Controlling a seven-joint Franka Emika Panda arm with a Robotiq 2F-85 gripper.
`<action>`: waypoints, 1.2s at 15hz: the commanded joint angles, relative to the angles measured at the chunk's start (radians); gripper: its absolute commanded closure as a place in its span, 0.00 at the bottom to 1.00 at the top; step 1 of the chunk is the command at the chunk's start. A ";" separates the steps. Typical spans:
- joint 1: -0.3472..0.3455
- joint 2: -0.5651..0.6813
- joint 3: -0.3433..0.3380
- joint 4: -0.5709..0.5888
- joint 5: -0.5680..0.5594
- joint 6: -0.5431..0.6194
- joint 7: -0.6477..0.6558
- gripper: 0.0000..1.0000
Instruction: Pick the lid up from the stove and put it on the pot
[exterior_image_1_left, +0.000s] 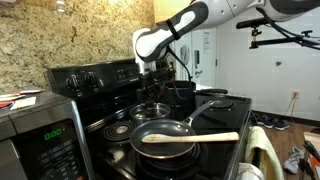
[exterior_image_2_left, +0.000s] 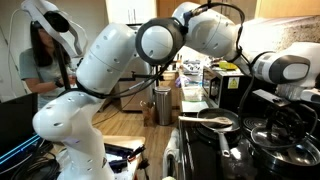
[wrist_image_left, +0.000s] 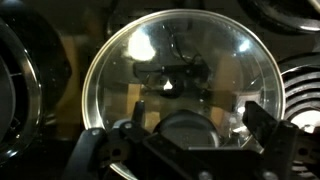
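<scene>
The clear-glass lid (wrist_image_left: 180, 70) with its shiny metal rim lies flat on the black stove (exterior_image_1_left: 110, 125), between the two back burners, and fills the wrist view. Its dark round knob (wrist_image_left: 185, 130) sits between my two fingers. My gripper (wrist_image_left: 195, 125) is open, with one finger on each side of the knob and small gaps between them. In an exterior view the gripper (exterior_image_1_left: 152, 88) hangs just above the lid (exterior_image_1_left: 150, 108). The dark pot (exterior_image_1_left: 182, 94) stands on the burner beside it, uncovered.
A grey frying pan (exterior_image_1_left: 165, 138) with a wooden spatula (exterior_image_1_left: 195, 137) sits on the front burner. A silver microwave (exterior_image_1_left: 40, 135) stands beside the stove. The knob panel (exterior_image_1_left: 95, 75) rises behind the lid. Coil burners (wrist_image_left: 300, 85) flank the lid.
</scene>
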 joint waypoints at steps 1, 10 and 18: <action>0.008 0.047 -0.009 0.093 -0.027 -0.019 0.008 0.00; 0.017 0.067 -0.028 0.130 -0.042 -0.016 0.028 0.47; 0.039 0.084 -0.033 0.125 -0.049 -0.021 0.055 0.00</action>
